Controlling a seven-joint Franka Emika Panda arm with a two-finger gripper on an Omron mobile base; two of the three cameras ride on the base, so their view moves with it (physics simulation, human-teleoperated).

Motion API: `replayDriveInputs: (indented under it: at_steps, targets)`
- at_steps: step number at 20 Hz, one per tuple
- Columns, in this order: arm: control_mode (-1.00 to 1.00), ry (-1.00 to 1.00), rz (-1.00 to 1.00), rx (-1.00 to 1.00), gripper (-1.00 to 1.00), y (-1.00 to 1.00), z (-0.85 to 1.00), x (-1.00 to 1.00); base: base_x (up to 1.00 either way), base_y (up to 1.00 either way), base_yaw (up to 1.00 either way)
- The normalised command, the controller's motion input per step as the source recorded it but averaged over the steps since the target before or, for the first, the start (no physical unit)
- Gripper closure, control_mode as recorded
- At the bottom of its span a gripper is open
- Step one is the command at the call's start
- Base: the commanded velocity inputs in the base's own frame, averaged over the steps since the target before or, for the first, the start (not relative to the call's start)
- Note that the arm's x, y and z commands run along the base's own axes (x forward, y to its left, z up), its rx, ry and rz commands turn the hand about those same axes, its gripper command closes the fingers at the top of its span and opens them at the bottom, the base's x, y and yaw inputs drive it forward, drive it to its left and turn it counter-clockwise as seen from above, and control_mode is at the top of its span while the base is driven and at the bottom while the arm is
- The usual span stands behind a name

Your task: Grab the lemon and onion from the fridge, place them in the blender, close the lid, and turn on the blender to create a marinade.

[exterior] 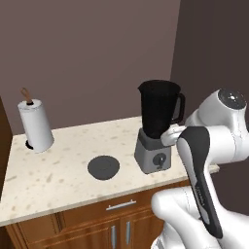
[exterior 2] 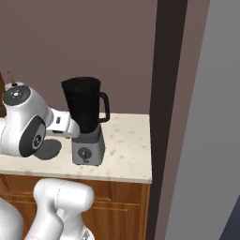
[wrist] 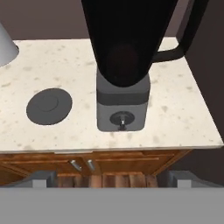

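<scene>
— What do you get from each camera?

— From the left base view you see the blender (exterior: 158,127) standing on the tabletop (exterior: 63,170), the lid (exterior: 103,167) lying flat to its left, apart from the grey base, and a white paper-towel roll (exterior: 35,125) upright at the far left edge. The right base view hides only the edge of that lid behind the arm, and it gives you a tall grey panel (exterior 2: 206,140) just right of the tabletop's end, which may be the fridge; you cannot tell from here. The hand view also shows you the round knob (wrist: 122,119) on the blender's base, facing you, and the wooden drawer fronts (wrist: 87,164) below the tabletop edge.

— And the claw?

— Your claw (wrist: 107,181) stands wide open and holds nothing; its fingers (wrist: 41,179) show at the bottom corners of the hand view. The blender sits straight ahead of it and above in that view, knob nearly centred; the lid lies ahead to the left.
</scene>
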Motion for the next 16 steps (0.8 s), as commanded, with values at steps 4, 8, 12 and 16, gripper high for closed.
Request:
replayDriveInputs:
  at_steps: [4,8,12,16]
  targets:
    - [-1.0,-0.01,-0.01,0.03,-1.0,-0.01,-0.01,-0.76,0.0,0.0,0.0]
    - [1.0,0.0,0.0,0.0,-1.0,0.0,0.0,0.0,-1.0,0.0,-0.01]
    - [1.0,0.0,0.0,0.0,-1.0,0.0,0.0,0.0,-1.0,0.0,-0.01]
    - [1.0,0.0,0.0,0.0,-1.0,0.0,0.0,0.0,-1.0,0.0,0.0]
